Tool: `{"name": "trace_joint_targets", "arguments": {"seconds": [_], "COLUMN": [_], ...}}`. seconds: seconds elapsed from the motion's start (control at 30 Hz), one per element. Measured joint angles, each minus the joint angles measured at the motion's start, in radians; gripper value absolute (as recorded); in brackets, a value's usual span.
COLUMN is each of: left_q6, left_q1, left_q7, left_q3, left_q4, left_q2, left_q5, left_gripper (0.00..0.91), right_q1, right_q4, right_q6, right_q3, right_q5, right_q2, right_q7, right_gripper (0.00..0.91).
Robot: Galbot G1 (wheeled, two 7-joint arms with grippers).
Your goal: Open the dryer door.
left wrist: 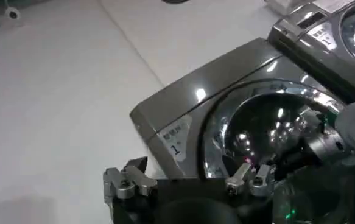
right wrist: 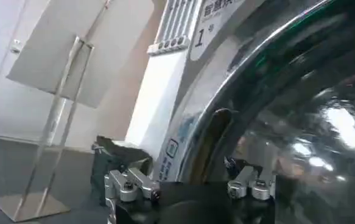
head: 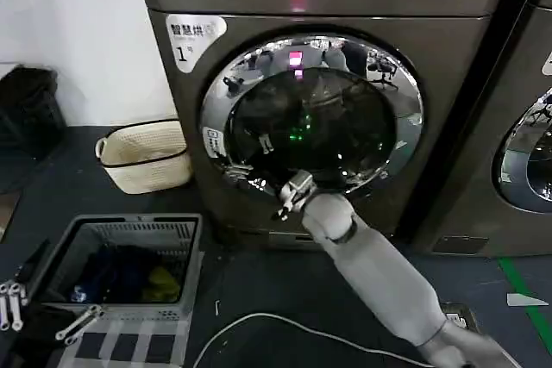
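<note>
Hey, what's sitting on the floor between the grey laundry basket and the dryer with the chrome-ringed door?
In the head view, a cream woven basket stands between the grey slatted laundry basket and the bronze-grey dryer.

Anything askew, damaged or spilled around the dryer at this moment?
Nothing stands out. The dryer door sits shut and flush in the bronze-grey machine, its chrome ring whole. The right gripper is at the ring's lower edge. A white cable lies loose on the floor, and the cream basket stands upright.

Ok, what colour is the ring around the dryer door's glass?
Shiny chrome silver, around the dryer door's dark tinted glass; clearest in the head view.
</note>
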Motion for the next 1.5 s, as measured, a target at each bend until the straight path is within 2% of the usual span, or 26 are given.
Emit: {"name": "trace_joint_targets", "arguments": {"seconds": [0.4, 0.77, 1.1, 1.17, 1.5], "left_q6": [-0.002, 0.000, 0.015, 0.022, 0.106], "left_q1": [0.003, -0.001, -0.015, -0.017, -0.067], "left_q7": [0.000, -0.005, -0.016, -0.023, -0.057], "left_q3": [-0.001, 0.001, 0.016, 0.016, 0.023], "left_q4": [0.000, 0.006, 0.022, 0.023, 0.081], "left_q2": [-0.002, -0.001, 0.011, 0.014, 0.058], "left_q5": [0.003, 0.006, 0.031, 0.030, -0.011], "left_gripper": [0.907, 0.907, 0.907, 0.907, 0.907], "right_q1": [0.037, 0.040, 0.042, 0.036, -0.011], "right_q4": [-0.062, -0.043, -0.033, -0.030, 0.039], "right_q6": [0.055, 0.099, 0.176, 0.189, 0.189], "right_q3": [-0.021, -0.043, -0.061, -0.056, -0.005], "right_q5": [0.039, 0.107, 0.197, 0.236, 0.356], "right_q2": [-0.011, -0.045, -0.076, -0.087, -0.171], "right_q7": [-0.114, -0.238, -0.373, -0.422, -0.674], "right_gripper": [0.907, 0.907, 0.907, 0.907, 0.907]}}
